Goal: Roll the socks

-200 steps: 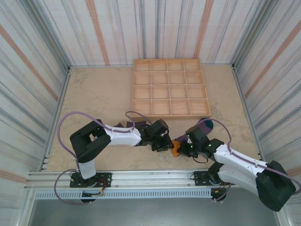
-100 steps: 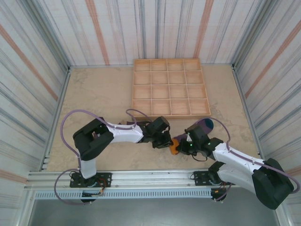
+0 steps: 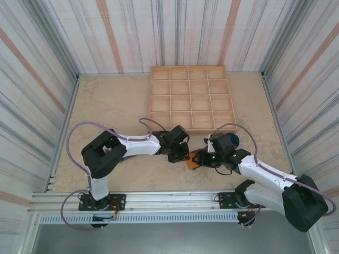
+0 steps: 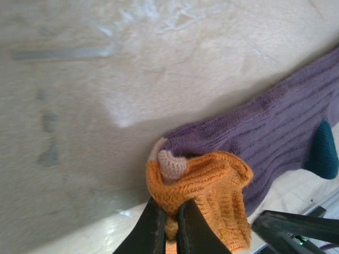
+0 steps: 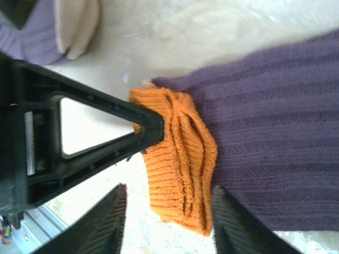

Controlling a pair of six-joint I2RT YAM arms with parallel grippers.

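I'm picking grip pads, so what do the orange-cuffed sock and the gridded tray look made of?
The sock looks like soft, matte knit yarn: fine purple ribs along its length, coarser fuzzy loops on the orange cuff; the fibre can't be told. The gridded tray looks like pale, unvarnished wood: thin tan slats without shine, though laminate is possible.

The socks [image 3: 194,160] lie on the table [image 3: 106,106] before the divided tray [image 3: 190,129], between the left claw [image 3: 186,157] and the right claw [image 3: 199,160].
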